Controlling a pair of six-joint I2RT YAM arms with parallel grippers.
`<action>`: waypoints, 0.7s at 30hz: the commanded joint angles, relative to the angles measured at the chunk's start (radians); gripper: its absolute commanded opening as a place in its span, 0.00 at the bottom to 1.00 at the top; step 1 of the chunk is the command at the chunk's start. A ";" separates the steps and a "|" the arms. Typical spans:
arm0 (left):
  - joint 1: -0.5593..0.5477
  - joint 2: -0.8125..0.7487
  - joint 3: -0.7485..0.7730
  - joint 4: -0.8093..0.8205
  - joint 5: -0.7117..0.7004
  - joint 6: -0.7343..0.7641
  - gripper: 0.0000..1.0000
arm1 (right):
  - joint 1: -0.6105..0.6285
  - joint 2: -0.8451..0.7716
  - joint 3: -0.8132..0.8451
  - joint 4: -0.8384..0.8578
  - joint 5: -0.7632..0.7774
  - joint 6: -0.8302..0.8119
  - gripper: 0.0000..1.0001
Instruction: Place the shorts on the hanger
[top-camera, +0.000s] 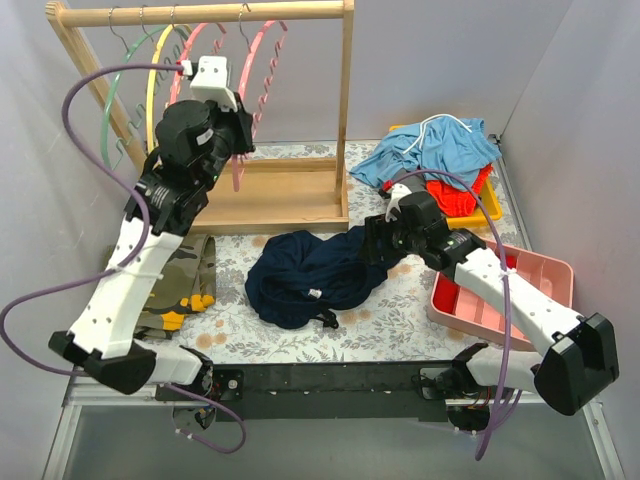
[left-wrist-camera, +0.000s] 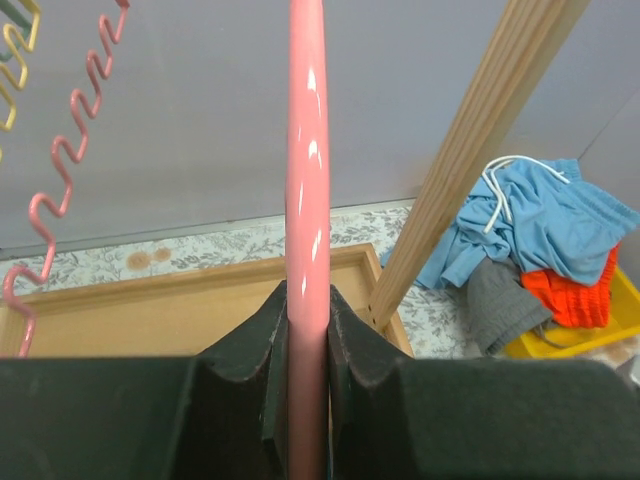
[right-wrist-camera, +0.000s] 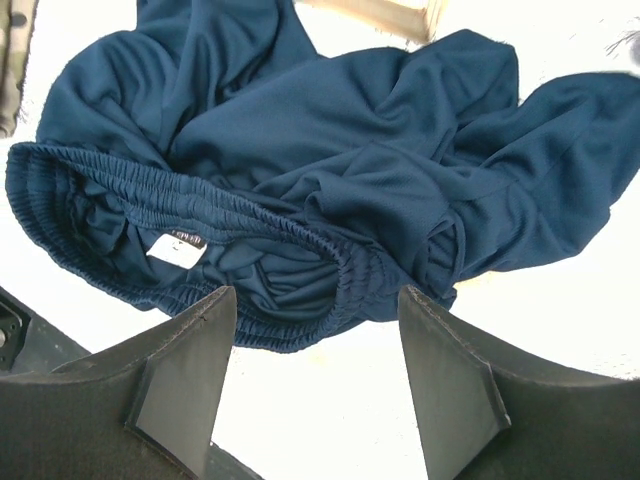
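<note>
1. Left gripper (left-wrist-camera: 308, 330) is pinching the hanger (left-wrist-camera: 307, 150). The pink bar runs straight up between the two dark fingers, both pressed against it (centre of the left wrist view).
2. Top view: this gripper is raised at the upper left of the frame beside the wooden rack (top-camera: 200, 12), and the hanger's arch reaches up to the rail.
3. A yellow hanger (top-camera: 152, 70) and a green hanger (top-camera: 115, 90) hang further left on the same rail.
4. Shorts (right-wrist-camera: 330, 150) lie in a crumpled navy heap on the floral table (top-camera: 400, 320), at the centre of the top view, well apart from the hanger.
5. Right gripper (right-wrist-camera: 318, 330) is spread wide and grips nothing. It sits at the heap's right edge, and in its wrist view the elastic waistband with a white label lies just above the finger pads.
6. Light-blue garment (top-camera: 440, 145) at upper right; pink tray (top-camera: 500, 300) under the right arm; camouflage cloth (top-camera: 185, 290) at lower left
</note>
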 joint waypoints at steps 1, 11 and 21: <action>0.004 -0.164 -0.085 0.012 0.054 -0.038 0.00 | -0.001 -0.072 -0.035 0.039 0.040 -0.019 0.73; 0.004 -0.516 -0.470 -0.139 0.373 -0.073 0.00 | 0.019 -0.231 -0.213 0.116 0.079 0.032 0.63; 0.004 -0.701 -0.639 -0.325 0.683 -0.064 0.00 | 0.120 -0.201 -0.296 0.227 0.223 0.069 0.57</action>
